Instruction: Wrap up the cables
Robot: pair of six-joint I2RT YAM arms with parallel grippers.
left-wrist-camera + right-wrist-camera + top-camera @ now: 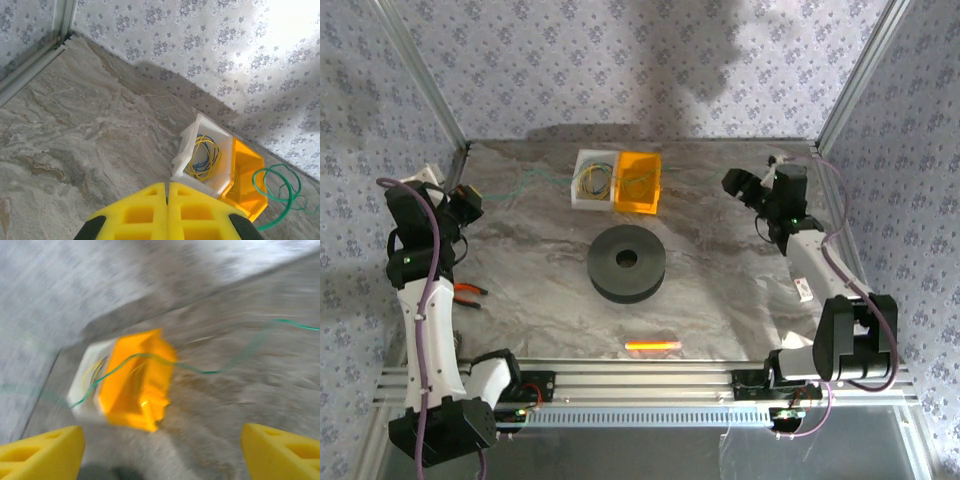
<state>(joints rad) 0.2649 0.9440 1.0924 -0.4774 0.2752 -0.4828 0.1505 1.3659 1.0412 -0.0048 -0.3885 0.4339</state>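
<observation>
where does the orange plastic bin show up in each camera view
top external: orange plastic bin at far middle of the table, behind the black round spool.
left wrist: lower right.
right wrist: centre left, blurred, thin green wire crossing it.
shared landmark: white plastic bin on its left.

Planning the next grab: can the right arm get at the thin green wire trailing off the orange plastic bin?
Probably yes: the right gripper stands open facing the thin green wire, which runs from the orange plastic bin over bare marbled tabletop, with nothing between. Blur leaves aim uncertain.
</observation>
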